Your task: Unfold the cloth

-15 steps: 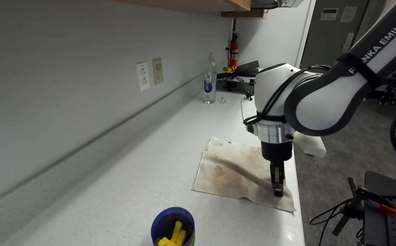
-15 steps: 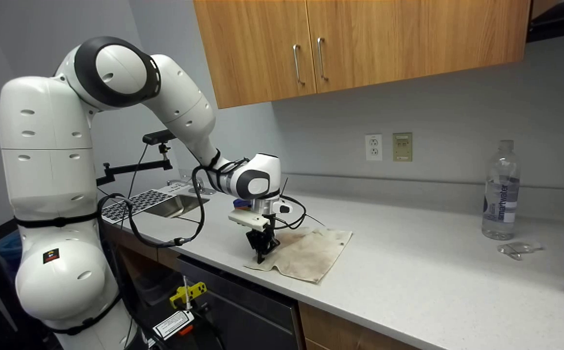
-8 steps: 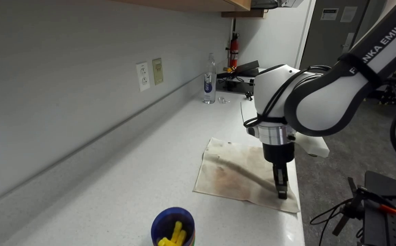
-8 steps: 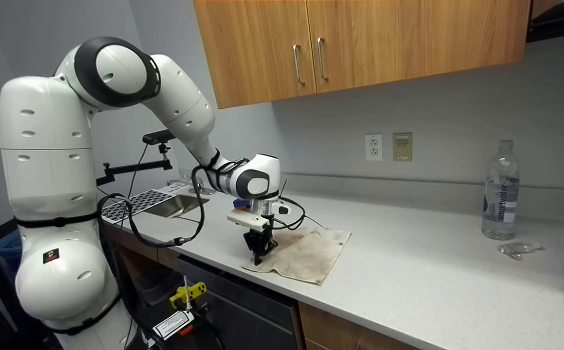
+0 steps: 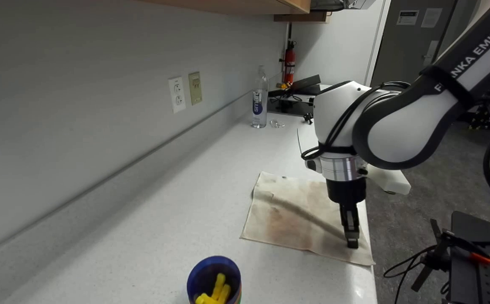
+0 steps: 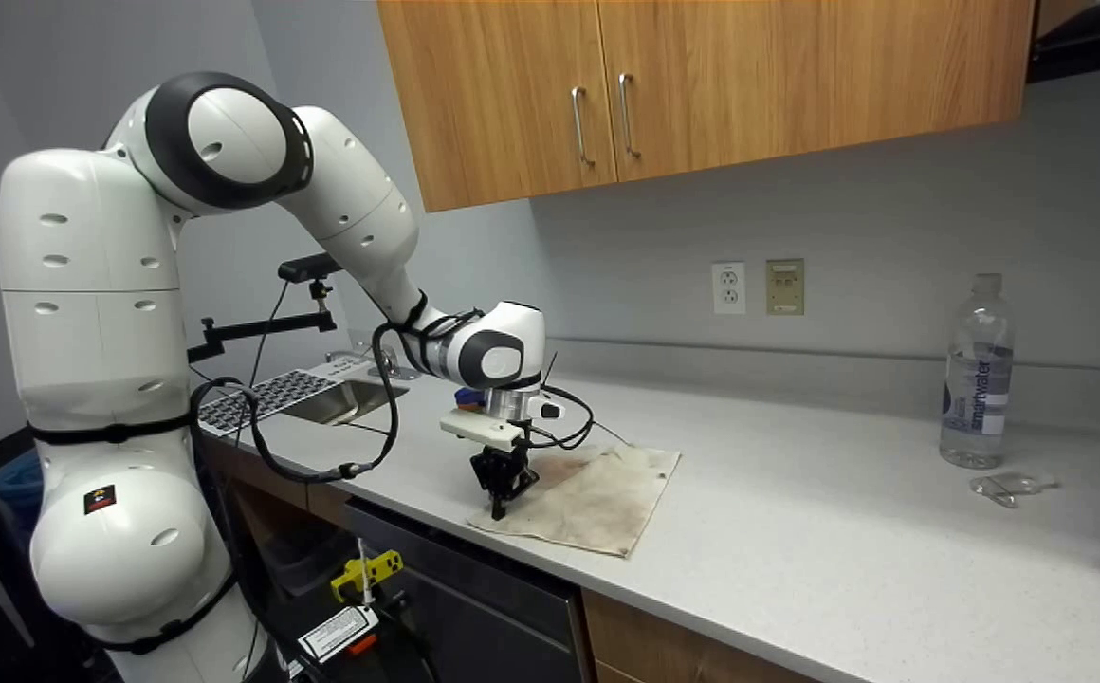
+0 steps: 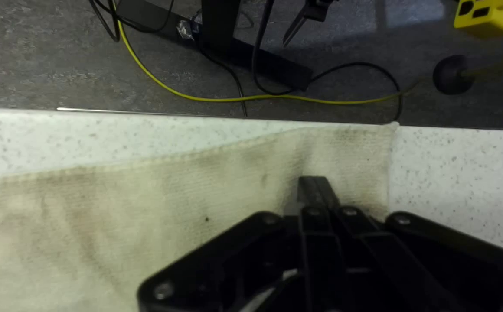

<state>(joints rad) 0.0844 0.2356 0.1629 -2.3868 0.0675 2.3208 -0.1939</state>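
pointing downward, the black two-fingered gripper [image 7: 318, 186] is closed, its jaws together with nothing seen between them; right beneath it lies the beige-tan, roughly square, smudged fabric cloth [image 7: 147, 221], seemingly touched by the gripper's end; in the wrist view the cloth's nearest corner [image 7: 377, 141] sits at two o'clock from the gripper, at the very edge of the white speckled counter [image 7: 459, 173], while the main sheet stretches off toward eight and nine; being about square, it offers no clear long axis; in an exterior view that bulk lies at ten o'clock from the gripper, a darker band [image 5: 302, 213], crease or shadow i cannot tell, running the same way; the coming move, i judge, turns on pressing outward to the corner rather than back into the sheet, which already looks nearly flat; farther off, between eight and nine, stands the dark blue round cup [image 5: 212, 262], apart from the cloth
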